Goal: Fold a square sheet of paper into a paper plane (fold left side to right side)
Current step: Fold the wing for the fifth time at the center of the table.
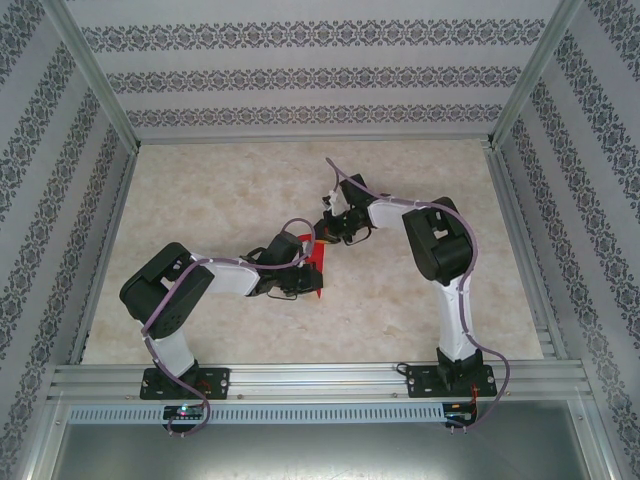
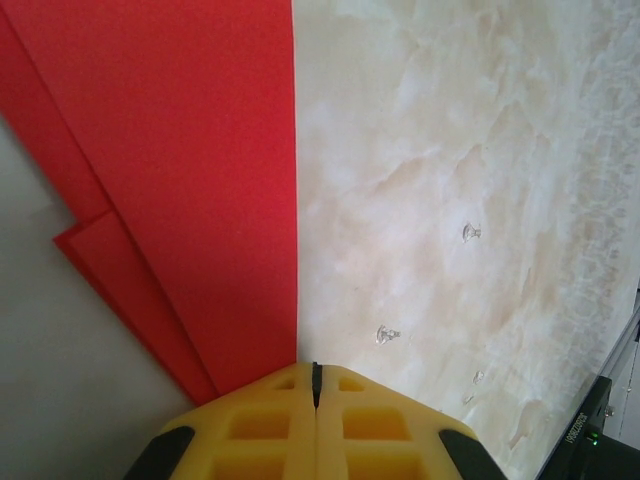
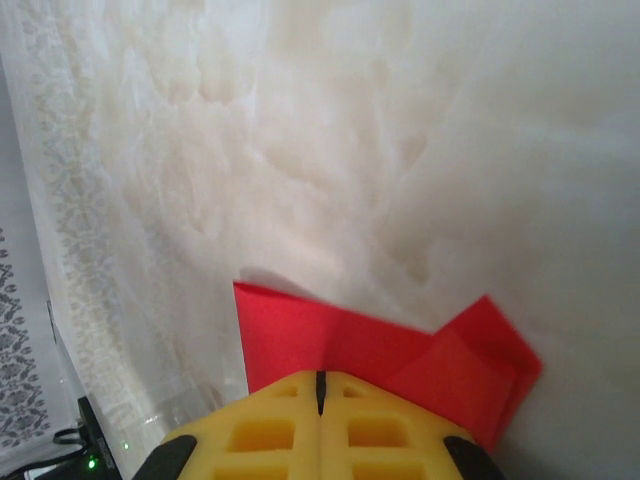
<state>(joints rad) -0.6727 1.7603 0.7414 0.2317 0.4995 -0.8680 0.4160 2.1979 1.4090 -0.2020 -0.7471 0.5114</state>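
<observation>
The square sheet of paper (image 1: pixel 318 268) is bright red and folded into a narrow layered shape at the table's middle. My left gripper (image 1: pixel 304 280) is shut at its near end. In the left wrist view the paper (image 2: pixel 180 150) lies face-up with a straight right edge that runs under the closed yellow fingertips (image 2: pixel 280 400), and two layers are stepped at its left. My right gripper (image 1: pixel 331 236) is shut at the paper's far end. There the paper (image 3: pixel 330 335) spreads under the closed gripper (image 3: pixel 320 378), with a folded flap (image 3: pixel 480 360) at the right. No paper shows between either pair of jaws.
The marble-patterned table (image 1: pixel 230 190) is fenced by aluminium rails (image 1: pixel 300 378) and patterned walls (image 1: pixel 300 70). Small clear studs (image 2: pixel 470 232) dot the surface right of the paper. Open tabletop lies behind and to both sides of the arms.
</observation>
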